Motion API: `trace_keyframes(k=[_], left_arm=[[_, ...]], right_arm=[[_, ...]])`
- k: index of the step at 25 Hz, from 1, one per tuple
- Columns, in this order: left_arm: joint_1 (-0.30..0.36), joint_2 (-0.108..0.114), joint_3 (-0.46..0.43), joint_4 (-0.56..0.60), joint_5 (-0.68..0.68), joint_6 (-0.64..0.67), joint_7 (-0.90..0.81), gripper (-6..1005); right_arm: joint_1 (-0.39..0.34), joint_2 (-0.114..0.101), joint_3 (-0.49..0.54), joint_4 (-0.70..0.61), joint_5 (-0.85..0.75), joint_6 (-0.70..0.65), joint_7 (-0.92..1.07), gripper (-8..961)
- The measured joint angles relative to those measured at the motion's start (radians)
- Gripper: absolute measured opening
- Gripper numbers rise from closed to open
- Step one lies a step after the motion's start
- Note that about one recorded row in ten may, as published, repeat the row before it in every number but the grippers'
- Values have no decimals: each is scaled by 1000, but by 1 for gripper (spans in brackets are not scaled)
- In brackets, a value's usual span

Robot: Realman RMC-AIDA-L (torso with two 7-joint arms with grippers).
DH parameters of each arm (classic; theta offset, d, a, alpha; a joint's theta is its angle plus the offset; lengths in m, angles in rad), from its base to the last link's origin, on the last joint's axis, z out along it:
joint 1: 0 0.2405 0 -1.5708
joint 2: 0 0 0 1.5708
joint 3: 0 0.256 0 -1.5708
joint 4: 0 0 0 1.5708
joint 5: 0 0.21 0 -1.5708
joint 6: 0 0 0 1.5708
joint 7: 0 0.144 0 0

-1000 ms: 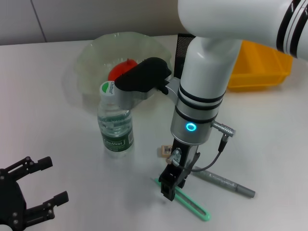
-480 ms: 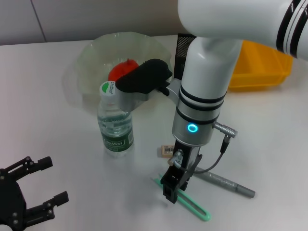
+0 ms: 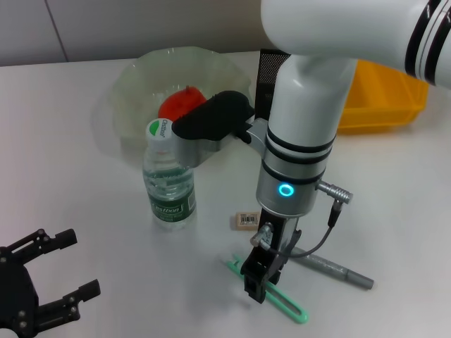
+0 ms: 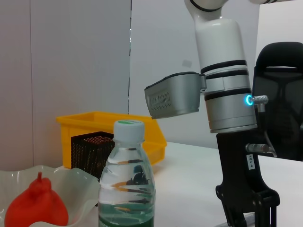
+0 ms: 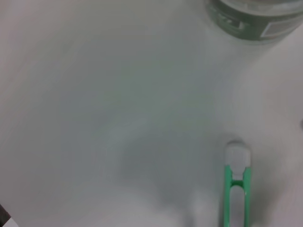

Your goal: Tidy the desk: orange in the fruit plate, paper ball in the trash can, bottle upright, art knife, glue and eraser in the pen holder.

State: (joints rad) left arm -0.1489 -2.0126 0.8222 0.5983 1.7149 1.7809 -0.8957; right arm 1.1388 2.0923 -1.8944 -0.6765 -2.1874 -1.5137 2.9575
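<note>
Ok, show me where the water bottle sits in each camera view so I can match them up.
Head view: water bottle stands upright left of centre, in front of the fruit plate.
Left wrist view: bottle at bottom centre, green-white cap on top.
Right wrist view: only its base shows at the upper edge.
Shared landmark: the green art knife, in head and right wrist views.

bottle (image 3: 169, 184) cap and label print too small to read

Right gripper (image 3: 258, 282) points straight down, wrist vertical, just above the bench; left gripper (image 3: 53, 282) rests spread wide.
</note>
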Motion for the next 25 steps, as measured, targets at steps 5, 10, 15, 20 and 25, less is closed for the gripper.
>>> trace_keyframes(k=[5, 10, 15, 20, 25], left_arm=[[-1, 0, 0, 0, 0, 0, 1, 806], [-3, -2, 0, 3, 0, 0, 1, 806], [-3, -3, 0, 4, 0, 0, 1, 806], [-6, -4, -1, 2, -1, 0, 1, 807], [-9, -5, -2, 0, 0, 0, 1, 807]], right_arm=[[0, 0, 0, 3, 0, -1, 0, 365], [6, 0, 0, 25, -5, 1, 0, 365], [3, 0, -4, 27, -8, 4, 1, 365], [1, 0, -16, 25, -9, 15, 1, 364], [0, 0, -17, 26, -9, 23, 0, 364]])
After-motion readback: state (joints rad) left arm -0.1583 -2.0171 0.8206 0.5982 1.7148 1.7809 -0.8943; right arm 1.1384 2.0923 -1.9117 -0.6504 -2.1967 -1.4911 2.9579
